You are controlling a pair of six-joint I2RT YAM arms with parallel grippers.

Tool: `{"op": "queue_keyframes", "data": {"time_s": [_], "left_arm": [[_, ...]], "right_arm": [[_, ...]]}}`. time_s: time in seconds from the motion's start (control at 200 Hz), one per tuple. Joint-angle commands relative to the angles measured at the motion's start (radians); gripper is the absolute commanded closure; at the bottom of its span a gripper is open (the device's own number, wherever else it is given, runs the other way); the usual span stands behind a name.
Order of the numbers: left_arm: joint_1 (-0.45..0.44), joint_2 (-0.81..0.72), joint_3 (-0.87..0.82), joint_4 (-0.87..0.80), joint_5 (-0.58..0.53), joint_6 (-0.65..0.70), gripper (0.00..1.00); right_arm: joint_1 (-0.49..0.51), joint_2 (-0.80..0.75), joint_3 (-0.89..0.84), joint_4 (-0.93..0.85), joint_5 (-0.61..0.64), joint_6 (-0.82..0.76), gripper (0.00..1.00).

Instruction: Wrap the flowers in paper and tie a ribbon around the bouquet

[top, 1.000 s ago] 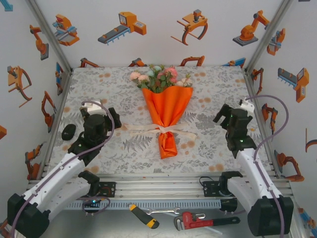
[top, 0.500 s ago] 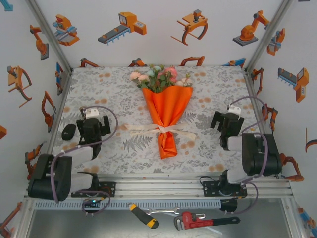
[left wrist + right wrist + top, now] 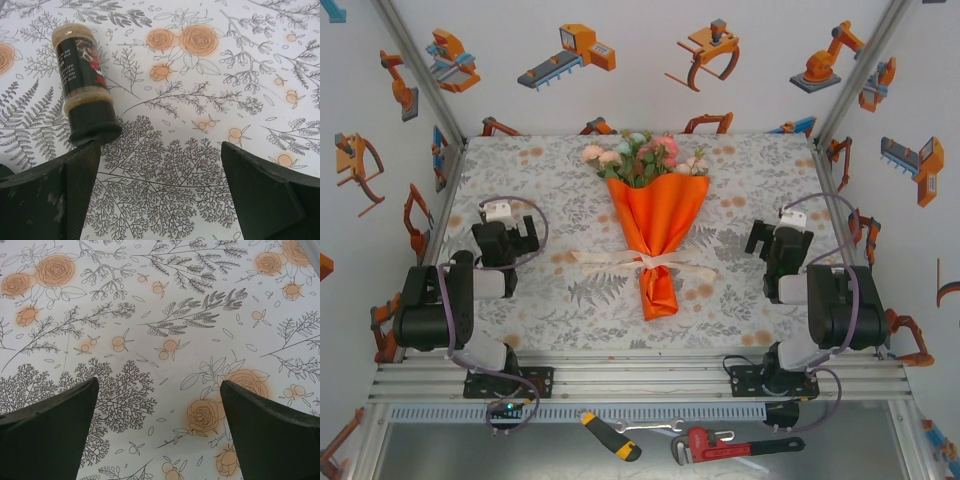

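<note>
The bouquet [image 3: 658,235] lies at the middle of the counter [image 3: 750,170], blooms toward the far wall and narrow end toward the arms. The likeliest trouble is the wrap coming loose. The paper [image 3: 660,215] is thin and springy, and only one tie holds it, so any nudge or drag could let the cone open or slide the ribbon [image 3: 672,264] down the taper. A careless sweep of an arm across the middle would do it.

The orange sheet forms a neat cone, wide under the flowers [image 3: 640,155] and pinched low where the cream ribbon crosses it, with tails trailing to both sides. Pink, peach and white heads with green leaves fan out above the rim. The job looks finished.

The left fingers [image 3: 75,180] are spread wide over bare cloth, well apart from the bouquet. A small dark spice jar [image 3: 82,90] lies just beside one of them and could be knocked rolling. The right fingers [image 3: 265,425] are spread too, holding nothing.
</note>
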Motion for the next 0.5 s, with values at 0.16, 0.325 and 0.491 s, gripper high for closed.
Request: {"op": "queue_keyframes", "data": {"time_s": [0.16,0.325,0.491], "left_arm": [[0.002,-0.007,0.013,-0.017,0.031,-0.011,0.03],[0.002,-0.009,0.013,-0.021,0.031,-0.01,0.03],[0.002,-0.006,0.013,-0.017,0.031,-0.01,0.03]], "right_arm": [[0.005,0.003,0.016,0.048,0.026,-0.01,0.01],[0.005,0.006,0.03,0.028,-0.039,-0.032,0.01],[0.004,0.007,0.047,0.003,-0.079,-0.044,0.01]]}}
